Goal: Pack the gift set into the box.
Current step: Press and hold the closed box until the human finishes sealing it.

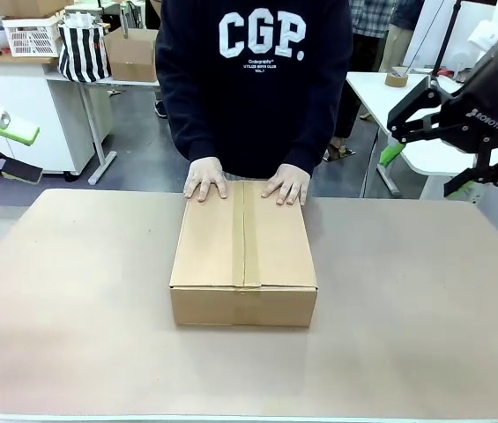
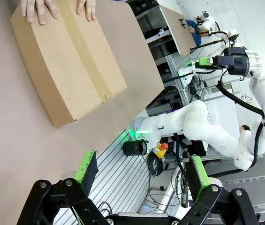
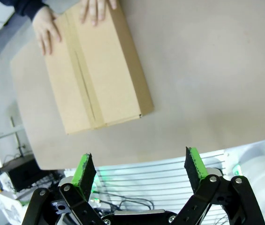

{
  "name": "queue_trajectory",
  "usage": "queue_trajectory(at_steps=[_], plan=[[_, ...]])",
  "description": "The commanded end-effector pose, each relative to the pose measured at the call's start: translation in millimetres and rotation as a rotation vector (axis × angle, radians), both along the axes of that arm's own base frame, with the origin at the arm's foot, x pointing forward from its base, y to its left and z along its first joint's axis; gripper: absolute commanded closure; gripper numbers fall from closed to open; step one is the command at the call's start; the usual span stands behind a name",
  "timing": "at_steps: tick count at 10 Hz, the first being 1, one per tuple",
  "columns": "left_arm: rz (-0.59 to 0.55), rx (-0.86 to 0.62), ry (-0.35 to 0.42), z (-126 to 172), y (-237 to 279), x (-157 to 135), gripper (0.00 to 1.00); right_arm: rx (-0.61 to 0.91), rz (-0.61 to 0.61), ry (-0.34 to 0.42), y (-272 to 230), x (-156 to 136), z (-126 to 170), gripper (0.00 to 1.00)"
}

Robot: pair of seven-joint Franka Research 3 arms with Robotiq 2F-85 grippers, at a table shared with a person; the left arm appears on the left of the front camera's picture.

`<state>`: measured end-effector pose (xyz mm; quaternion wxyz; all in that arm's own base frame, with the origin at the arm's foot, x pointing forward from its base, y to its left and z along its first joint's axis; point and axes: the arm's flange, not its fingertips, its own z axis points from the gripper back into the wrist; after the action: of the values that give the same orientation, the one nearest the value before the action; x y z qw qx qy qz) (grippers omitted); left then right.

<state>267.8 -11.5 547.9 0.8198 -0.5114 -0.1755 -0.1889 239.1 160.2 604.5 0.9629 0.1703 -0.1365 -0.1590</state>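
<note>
The brown cardboard box (image 1: pixel 243 254) lies in the middle of the table with its top flaps folded shut; it also shows in the wrist views (image 2: pixel 66 56) (image 3: pixel 97 70). A person's two hands (image 1: pixel 205 179) (image 1: pixel 287 184) rest flat on its far edge. The gift set is hidden from every view. My left gripper (image 1: pixel 6 150) hangs open at the far left, off the table's edge, its green pads (image 2: pixel 86 166) wide apart. At the upper right my right gripper (image 1: pixel 429 141) is raised above the table's right side, open and empty, pads (image 3: pixel 193 164) spread.
The tan table top (image 1: pixel 407 291) has bare surface on all sides of the box. Behind the person stand a side table with a striped bag (image 1: pixel 83 48) and a small carton (image 1: pixel 132 53), and a white table (image 1: pixel 390 97) at the right.
</note>
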Motion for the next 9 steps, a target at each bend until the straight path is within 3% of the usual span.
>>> queue_trajectory(at_steps=[1,9], plan=[[-0.011,-0.017,-0.022,0.0,-2.2,1.5,0.00,0.013,0.027,0.001,-1.5,1.1,0.9,0.00],[0.000,0.000,0.000,0.0,0.0,0.0,0.00,0.000,0.000,0.000,0.0,0.0,0.0,0.00]])
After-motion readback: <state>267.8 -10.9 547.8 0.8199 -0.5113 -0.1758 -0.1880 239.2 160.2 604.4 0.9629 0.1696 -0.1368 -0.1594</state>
